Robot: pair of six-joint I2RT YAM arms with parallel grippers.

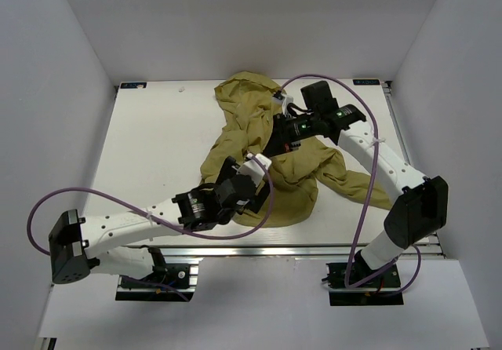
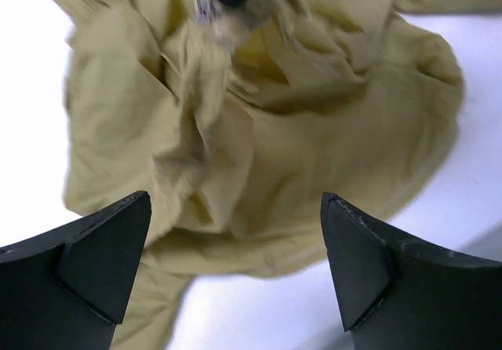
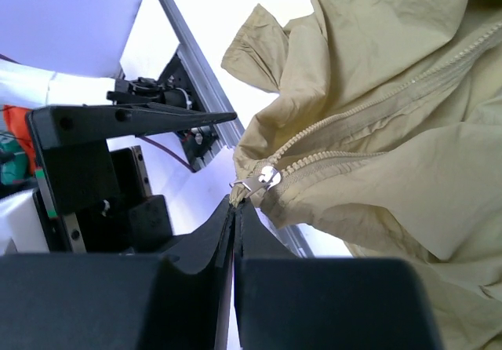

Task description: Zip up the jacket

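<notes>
Olive-green thin fabric jacket (image 1: 302,181) lies crumpled on white surface (image 1: 157,130). Right tool (image 3: 235,213) clenched on silver zipper pull (image 3: 263,180), arm folded back over garment. Left tool (image 2: 235,201) released, above jacket's near edge, arm stretched forward.

1. This is a robotics lab test cell, not a home or a shop: a bare white desk (image 1: 157,130) is boxed in by plain white walls (image 1: 55,91) at its left, far and right edges.
2. An aluminium rail (image 1: 259,249) runs along the desk's near edge, the kind used for rig frames.
3. A left arm (image 1: 125,224) and a right arm (image 1: 384,162) are mounted at that near edge.
4. Purple cables (image 1: 369,201) loop loose off both arms.
5. Small blue-marked tags (image 1: 132,85) sit at the desk's far corners.
</notes>
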